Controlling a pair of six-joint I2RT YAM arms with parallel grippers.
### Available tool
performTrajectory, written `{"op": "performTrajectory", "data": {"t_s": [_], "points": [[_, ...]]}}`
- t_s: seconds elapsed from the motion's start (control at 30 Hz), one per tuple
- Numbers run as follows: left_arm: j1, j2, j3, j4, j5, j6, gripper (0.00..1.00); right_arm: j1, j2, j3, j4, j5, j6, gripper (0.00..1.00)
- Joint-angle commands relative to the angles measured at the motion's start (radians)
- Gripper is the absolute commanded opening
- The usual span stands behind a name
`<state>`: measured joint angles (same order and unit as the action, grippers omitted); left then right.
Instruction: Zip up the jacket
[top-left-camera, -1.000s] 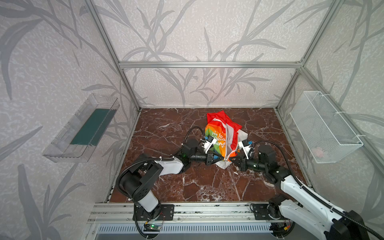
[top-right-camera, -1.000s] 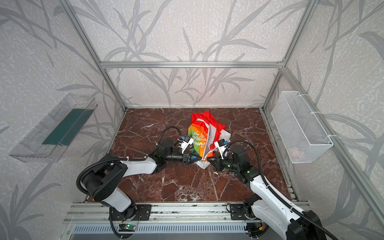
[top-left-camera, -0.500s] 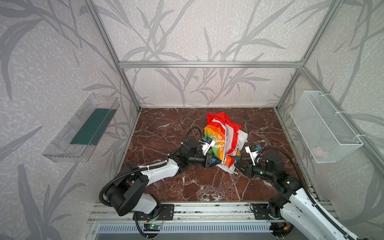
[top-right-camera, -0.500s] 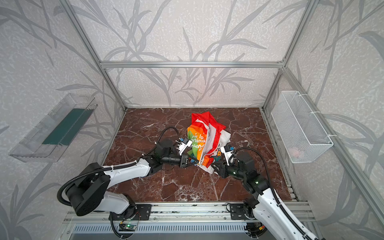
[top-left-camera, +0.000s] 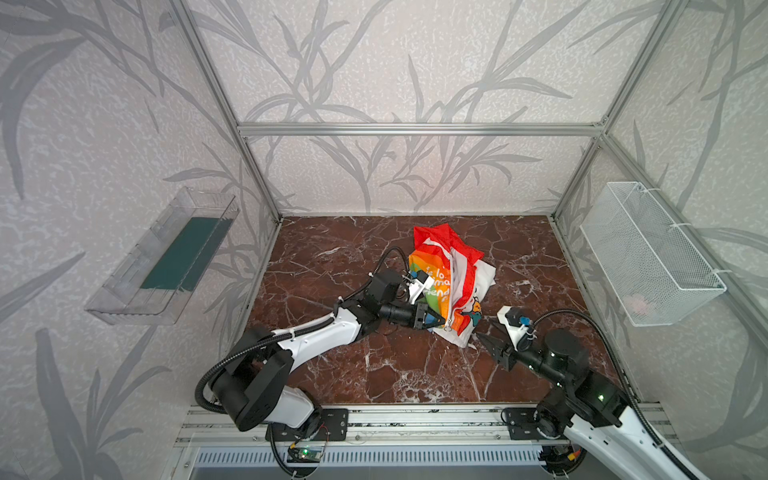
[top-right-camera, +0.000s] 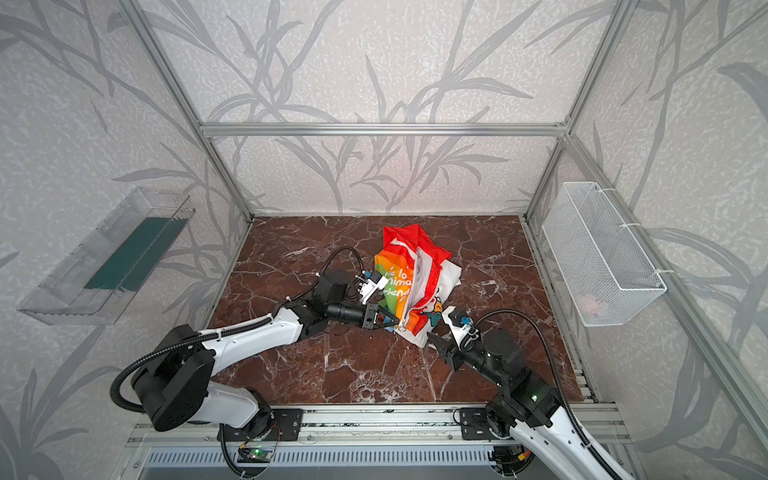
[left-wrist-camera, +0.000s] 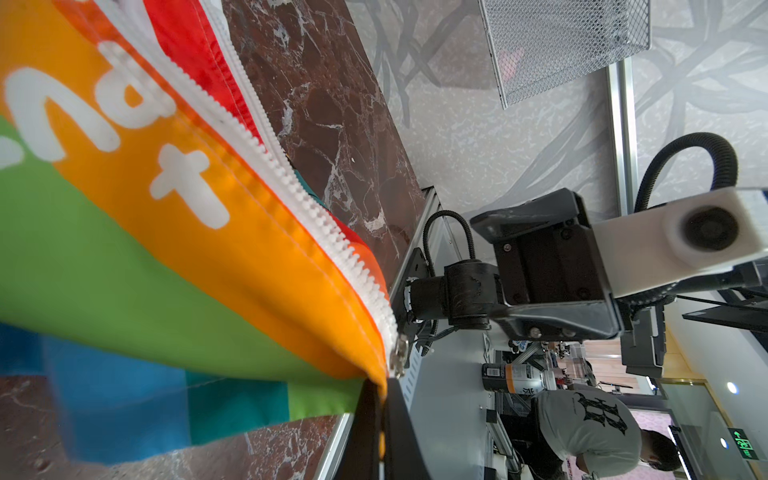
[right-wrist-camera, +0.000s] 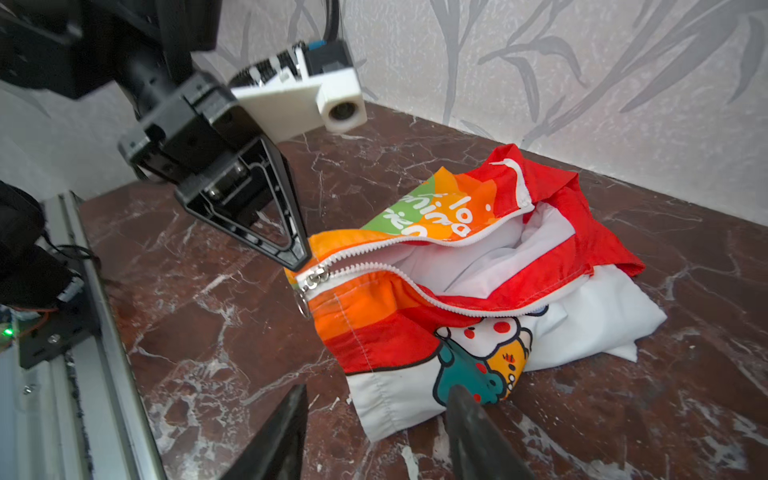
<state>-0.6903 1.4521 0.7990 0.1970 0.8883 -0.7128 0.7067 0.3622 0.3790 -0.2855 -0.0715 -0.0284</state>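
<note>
Crumpled rainbow-striped fabric jacket (top-left-camera: 451, 278) lying between two grippers.
It is sitting on the brown marble tabletop (top-left-camera: 332, 257), slightly right of centre. The left gripper (top-left-camera: 437, 321) is touching its near left edge, and the right gripper (top-left-camera: 485, 341) is hovering just beside its near right corner. A clear plastic tray (top-left-camera: 166, 257) is hanging on the left wall, and a white wire basket (top-left-camera: 648, 253) on the right wall.

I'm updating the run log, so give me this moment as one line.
left tool: shut on jacket hem beside zipper slider | right tool: open, empty, near hem | zipper: open above slider, slider at bottom end
</note>
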Motion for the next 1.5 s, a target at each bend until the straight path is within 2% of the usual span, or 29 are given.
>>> {"op": "performTrajectory", "data": {"t_s": [0.0, 0.1, 0.17, 0.3, 0.43, 0.5, 0.6, 0.9, 1.17, 1.47], "points": [[0.015, 0.021, 0.051, -0.019, 0.048, -0.018, 0.0, 0.137, 0.103, 0.035, 0.108, 0.216, -0.219, 0.56], [0.02, 0.026, 0.067, -0.023, 0.054, -0.024, 0.0, 0.324, 0.183, 0.009, 0.261, 0.436, -0.41, 0.61], [0.024, 0.028, 0.073, -0.015, 0.059, -0.035, 0.0, 0.403, 0.221, -0.024, 0.387, 0.526, -0.504, 0.68], [0.028, 0.029, 0.078, -0.013, 0.067, -0.043, 0.0, 0.45, 0.312, -0.042, 0.532, 0.632, -0.622, 0.88], [0.03, 0.019, 0.076, -0.005, 0.065, -0.048, 0.0, 0.479, 0.428, -0.05, 0.726, 0.751, -0.781, 0.91], [0.029, 0.019, 0.075, 0.002, 0.061, -0.054, 0.0, 0.48, 0.466, -0.058, 0.798, 0.762, -0.84, 0.92], [0.03, 0.019, 0.073, 0.014, 0.059, -0.063, 0.0, 0.48, 0.501, -0.055, 0.813, 0.765, -0.88, 0.92], [0.03, 0.01, 0.077, 0.006, 0.048, -0.066, 0.0, 0.478, 0.499, -0.06, 0.727, 0.798, -0.891, 0.93], [0.029, 0.002, 0.076, 0.0, 0.037, -0.067, 0.0, 0.469, 0.533, -0.042, 0.666, 0.754, -0.883, 0.94], [0.031, -0.004, 0.069, -0.002, 0.034, -0.066, 0.0, 0.42, 0.611, -0.036, 0.819, 0.793, -0.947, 0.94]]}}
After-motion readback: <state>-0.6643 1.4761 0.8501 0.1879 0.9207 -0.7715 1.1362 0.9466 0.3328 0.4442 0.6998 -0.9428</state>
